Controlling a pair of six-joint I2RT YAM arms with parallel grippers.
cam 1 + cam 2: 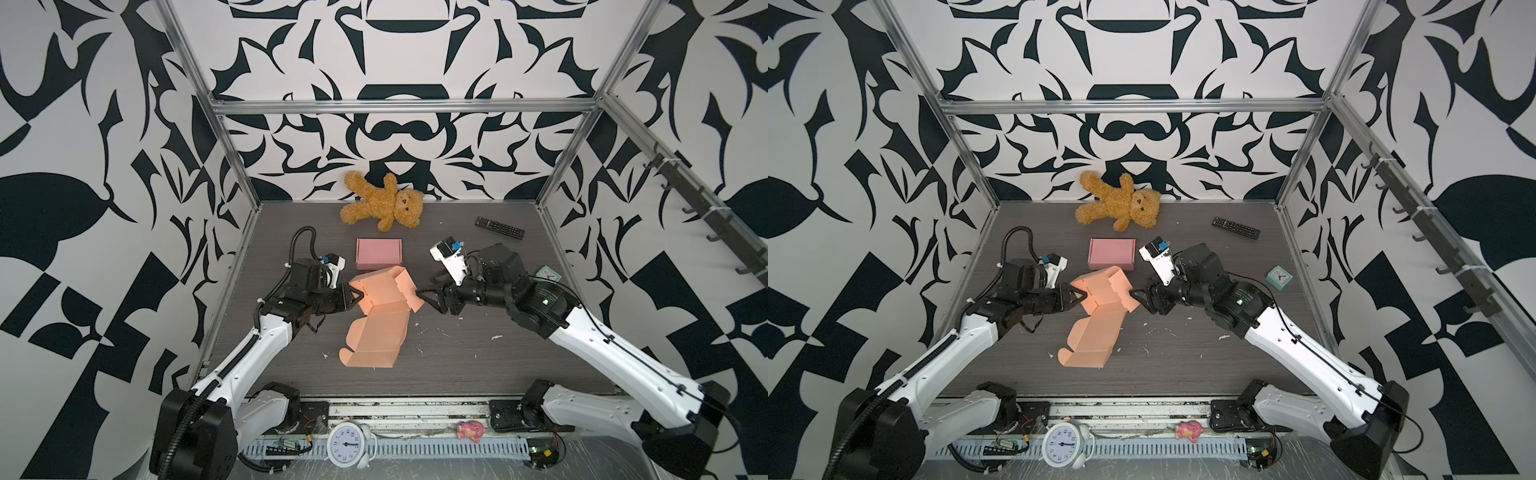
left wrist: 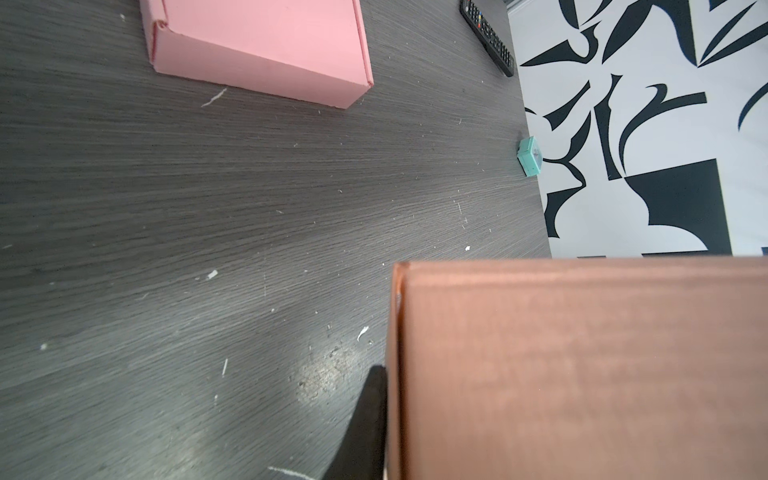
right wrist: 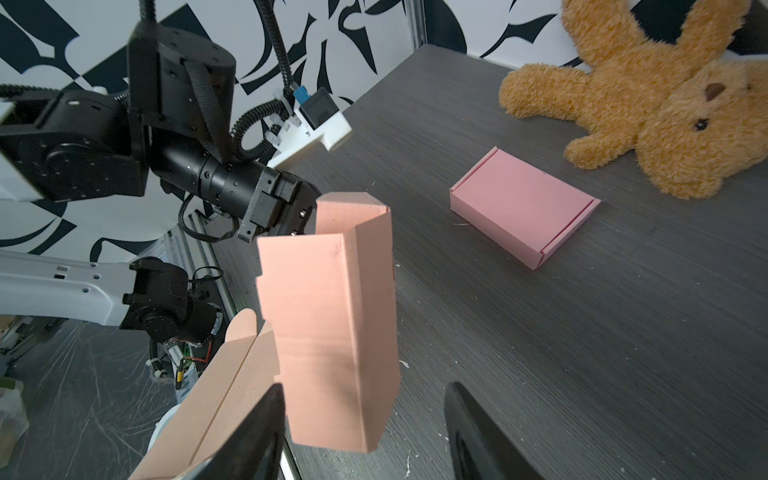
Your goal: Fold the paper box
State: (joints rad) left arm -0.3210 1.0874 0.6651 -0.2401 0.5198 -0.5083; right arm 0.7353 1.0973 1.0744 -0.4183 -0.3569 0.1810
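Cardboard like this is feather-light and stiff across each panel, but it hinges at the scored creases, and I'd guess it dents if you squeeze a corner too hard. So the safe place to hold it is a flat panel edge close to a crease, not the little tabs.

The box (image 1: 382,320) is held up above the middle of the table (image 1: 478,357), just in front of a pink box (image 1: 378,252). Its near half hangs in the air and its far half is stood up into a rough wall with the side flaps bent in.

The left gripper (image 1: 356,296) is pinching the raised part's left edge, jaws pressed together on the card. Its wrist camera only shows one finger (image 2: 365,419) flat against the panel. The right gripper (image 1: 426,300) comes in from the opposite side with jaws spread. The right flap sits between them, not clamped as far as I can tell.

Both forearms reach in, the right gripper higher than the left, tools facing each other across the box.
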